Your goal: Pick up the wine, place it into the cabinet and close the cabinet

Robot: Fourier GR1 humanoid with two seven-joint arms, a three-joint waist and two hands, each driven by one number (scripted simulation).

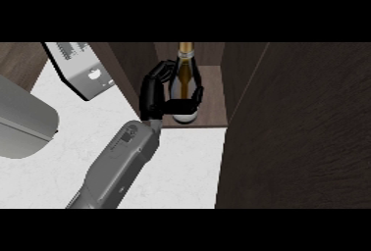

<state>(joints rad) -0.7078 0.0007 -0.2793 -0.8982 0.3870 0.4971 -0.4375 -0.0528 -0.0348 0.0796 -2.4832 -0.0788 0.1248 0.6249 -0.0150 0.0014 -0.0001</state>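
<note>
Step in hand, as judged: setting the wine bottle (185, 81) down inside the cabinet (210, 73). One hand (156, 90) is in view, entering on a grey forearm from lower left; which arm it is cannot be told for sure, taken here as the left.

To do it well: lower until the bottle's base rests on the cabinet floor, bottle upright, clear of the side walls, and only then release. Withdraw straight back toward the white surface (185, 166) so the dark cabinet door (297, 127) at right can swing shut.

Fingers (190, 100): curled round the bottle's lower body, holding it. The bottle sits within the cabinet opening, gold-foiled neck pointing up.
</note>
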